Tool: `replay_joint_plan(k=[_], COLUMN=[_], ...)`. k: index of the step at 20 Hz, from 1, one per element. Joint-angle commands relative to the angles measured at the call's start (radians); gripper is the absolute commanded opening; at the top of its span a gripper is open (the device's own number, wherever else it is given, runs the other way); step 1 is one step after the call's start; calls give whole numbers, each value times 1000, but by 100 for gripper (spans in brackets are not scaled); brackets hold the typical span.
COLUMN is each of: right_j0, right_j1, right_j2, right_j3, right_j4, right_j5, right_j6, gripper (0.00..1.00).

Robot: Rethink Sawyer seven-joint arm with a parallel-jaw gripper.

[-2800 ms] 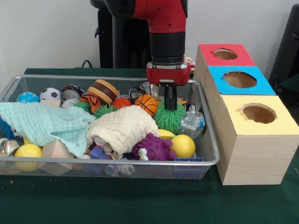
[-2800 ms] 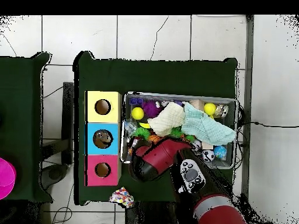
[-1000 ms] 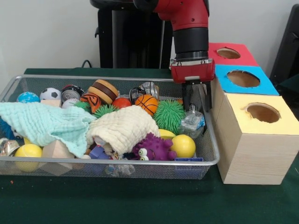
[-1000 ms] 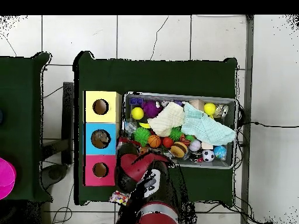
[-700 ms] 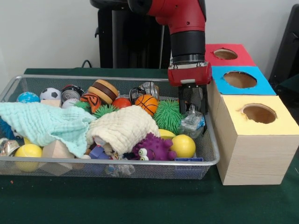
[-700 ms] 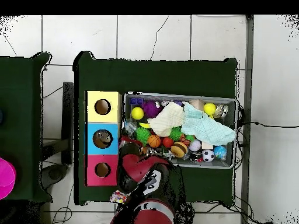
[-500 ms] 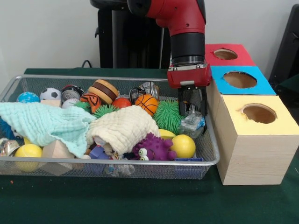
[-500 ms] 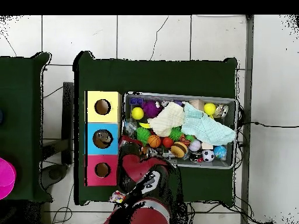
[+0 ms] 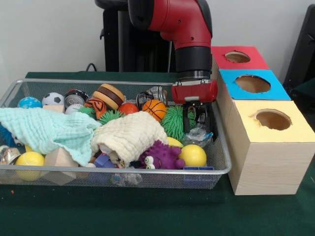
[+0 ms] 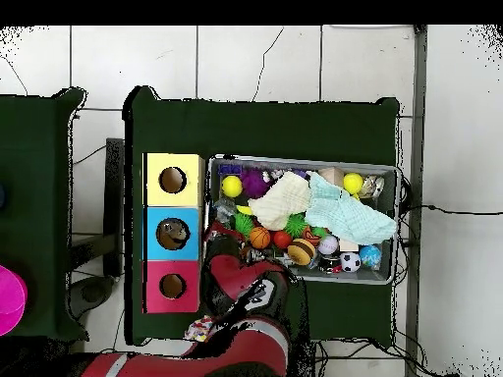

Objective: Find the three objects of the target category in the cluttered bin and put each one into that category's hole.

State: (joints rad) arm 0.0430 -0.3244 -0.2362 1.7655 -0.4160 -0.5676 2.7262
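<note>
With the gripper (image 9: pixel 199 120) low in the bin's (image 9: pixel 222 169) end by the 3 boxes, jaws parted around the crumpled clear bottle (image 9: pixel 197 134), it should close squarely, avoiding the green spiky ball (image 9: pixel 174 123).

— What sort of place am I in?

— A robotics lab, by the look of it. My bench (image 9: pixel 147 211) wears a dark green cloth, and a plain white wall (image 9: pixel 49 34) stands behind. The floor (image 10: pixel 295 59) is pale tile with cables (image 10: pixel 432 208) trailing across it. A wire bin (image 9: pixel 216 167) of toys sits beside a wooden box (image 9: pixel 268 162) with three coloured holes.
</note>
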Motion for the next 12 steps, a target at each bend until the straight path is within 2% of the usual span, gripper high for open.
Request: replay_joint_plan(k=[1,4,8,12], right_j0=[-37,-40,-35,-53], right_j1=[146,164,150,150], right_j2=[106,118,119,141], right_j3=[-163,-183,-186,-210], right_j4=[57,49,32,-22], right_j5=[-8,-19,-14,-9], right_j6=[36,38,34,35], gripper=[100,100,100,100])
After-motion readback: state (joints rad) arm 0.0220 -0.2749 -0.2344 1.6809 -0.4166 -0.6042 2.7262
